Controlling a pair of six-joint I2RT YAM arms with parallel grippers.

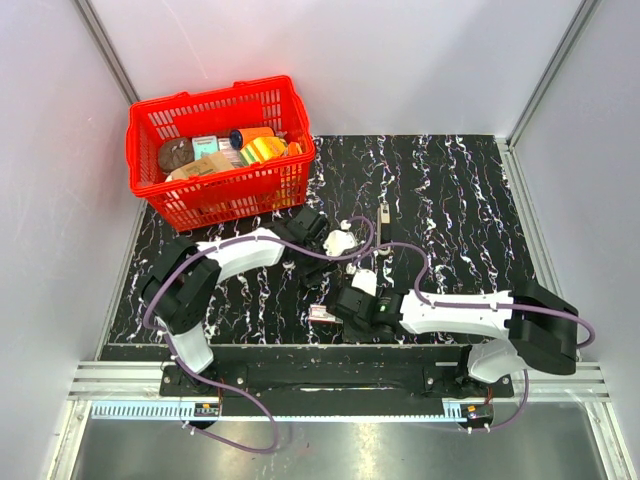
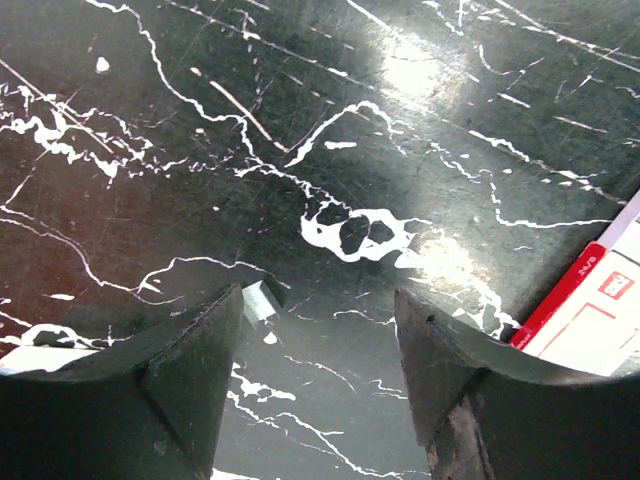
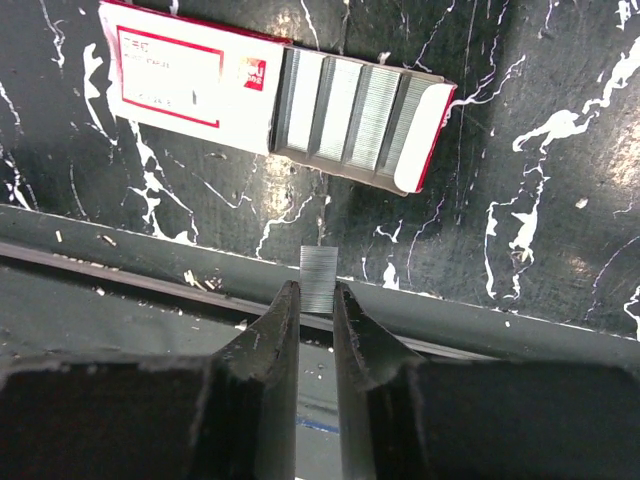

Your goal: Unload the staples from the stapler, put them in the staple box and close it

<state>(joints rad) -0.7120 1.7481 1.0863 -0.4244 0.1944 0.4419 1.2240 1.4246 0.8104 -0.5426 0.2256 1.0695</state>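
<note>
Tabletop (image 1: 460,200) of black marble print carries everything, with a red basket (image 1: 230,195) of packaged goods parked at its far-left corner, probably to keep the middle free for the work. Both arms reach inward toward the centre of the near edge. The staple box (image 3: 200,80), white with red trim, lies flat just inside that near edge. Its tray is slid out and rows of staples show in it, so it looks like the intended drop spot. The stapler (image 1: 384,218) lies toward the middle of the surface, beyond both wrists and apart from either tool. From above it is too small to tell whether it is hinged open. The left gripper (image 2: 320,300) hangs low over bare marble with its jaws spread and nothing between them. A corner of the box is just off to its right, so it may be waiting to steady something. The right gripper (image 3: 316,295) is pinched tight on a short staple strip (image 3: 319,272), held on edge over the near edge just short of the open tray. By my reading the load is out and only needs setting down.
</note>
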